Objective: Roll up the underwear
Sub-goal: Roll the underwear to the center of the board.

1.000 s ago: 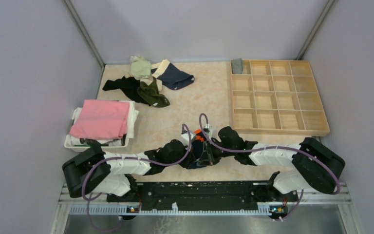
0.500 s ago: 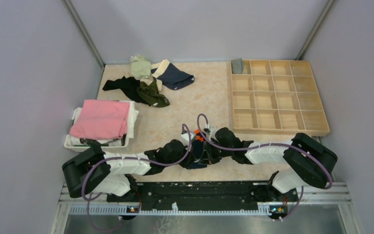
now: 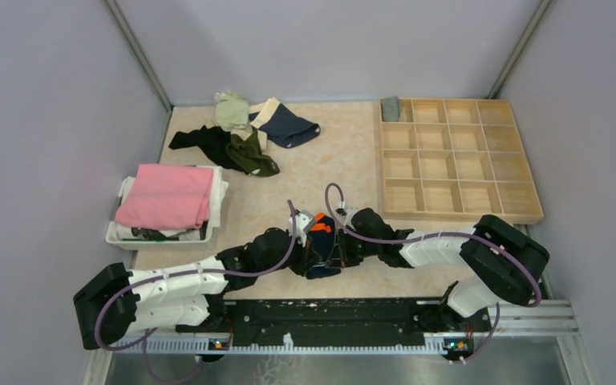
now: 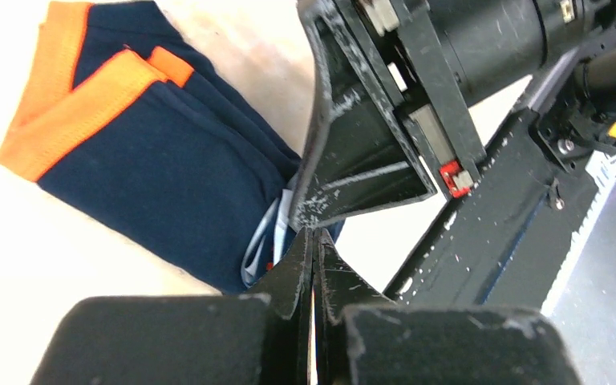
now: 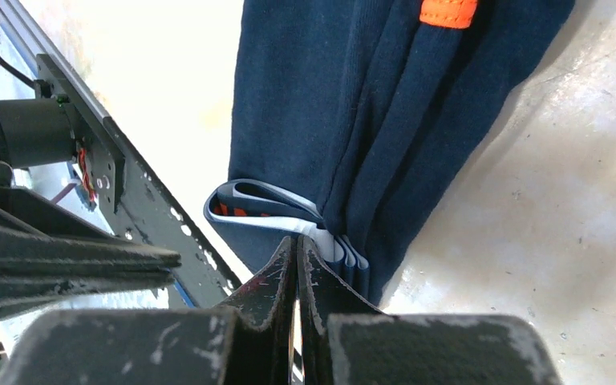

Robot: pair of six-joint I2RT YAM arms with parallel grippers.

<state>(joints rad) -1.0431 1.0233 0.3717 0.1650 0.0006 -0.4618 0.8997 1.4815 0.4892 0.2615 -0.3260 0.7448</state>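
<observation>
The navy underwear with orange stripes lies folded into a long strip between both arms near the table's front edge. It also shows in the left wrist view and the right wrist view. My left gripper is shut, with its tips above the pale waistband at the strip's near end. My right gripper is shut, pinching the same waistband edge from the other side. Other underwear, olive, navy with a beige band and black, lies piled at the back left.
A wooden grid tray stands at the right with a grey roll in its far-left cell. A white bin holding the folded pink cloth stands at the left. The black base rail runs just in front of the grippers.
My left arm has stretched out, its shoulder swinging left and its wrist shifting up and left. My right arm has edged left. More of the orange stripe shows.
</observation>
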